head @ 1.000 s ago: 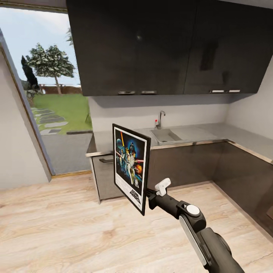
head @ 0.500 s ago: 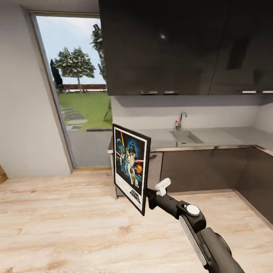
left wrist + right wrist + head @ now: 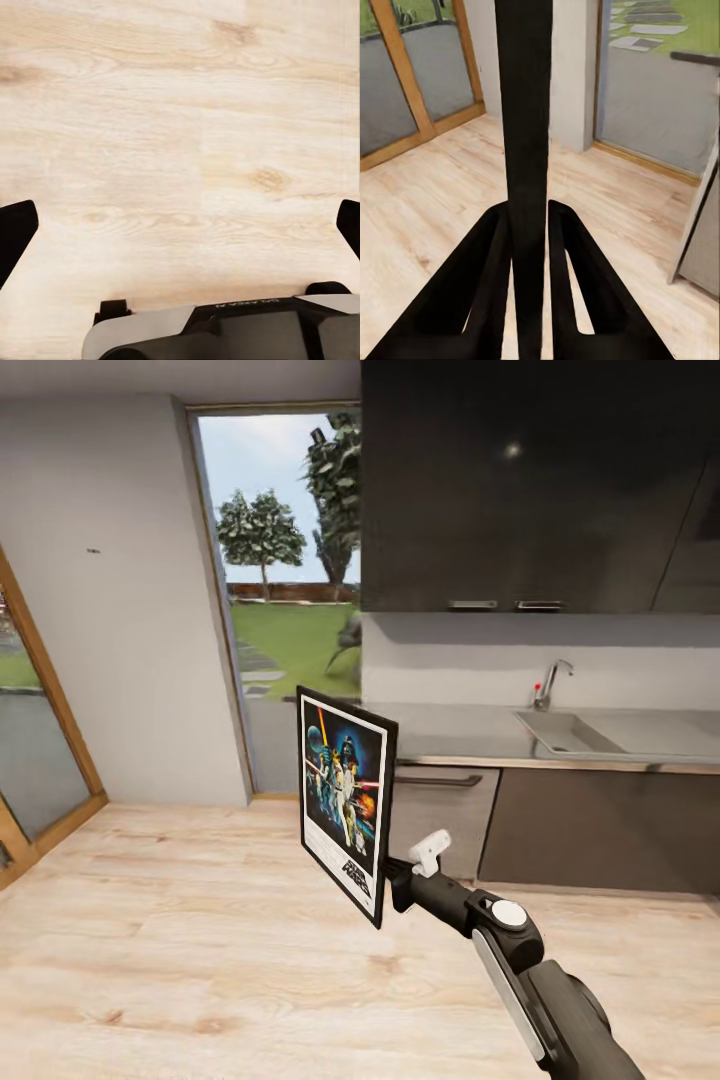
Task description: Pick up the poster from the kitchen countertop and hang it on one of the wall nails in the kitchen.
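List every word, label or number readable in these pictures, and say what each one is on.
Logo in the white bottom strip of the poster, held in the right tool: too small and slanted to read.
Light lettering on the black part of the housing in the left wrist view: upside down and blurred, but it reads "GALAXEA".
No other text can be made out.

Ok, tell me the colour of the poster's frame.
Black, with a thin white border inside; the poster shows best in the head view.
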